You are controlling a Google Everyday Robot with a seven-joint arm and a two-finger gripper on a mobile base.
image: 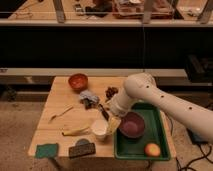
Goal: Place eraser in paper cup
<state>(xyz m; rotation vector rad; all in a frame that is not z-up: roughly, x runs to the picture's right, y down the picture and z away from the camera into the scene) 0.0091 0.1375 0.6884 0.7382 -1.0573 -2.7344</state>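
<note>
Wooden tabletop [65,102] carries everything. Nearest its front edge lies one eraser [81,150], beside one green pad [46,150] and just in front of one grey-blue disc [82,142]. Behind stands one paper cup [99,129], near one banana [76,131]. The gripper [104,113] hangs just beyond the cup, open. Two bowls: a purple bowl [132,125] in the green tray [142,156], and an orange-red bowl [78,81] farthest. The risk, I judge: reaching for the eraser, the arm could topple the cup, which stands between them.
</note>
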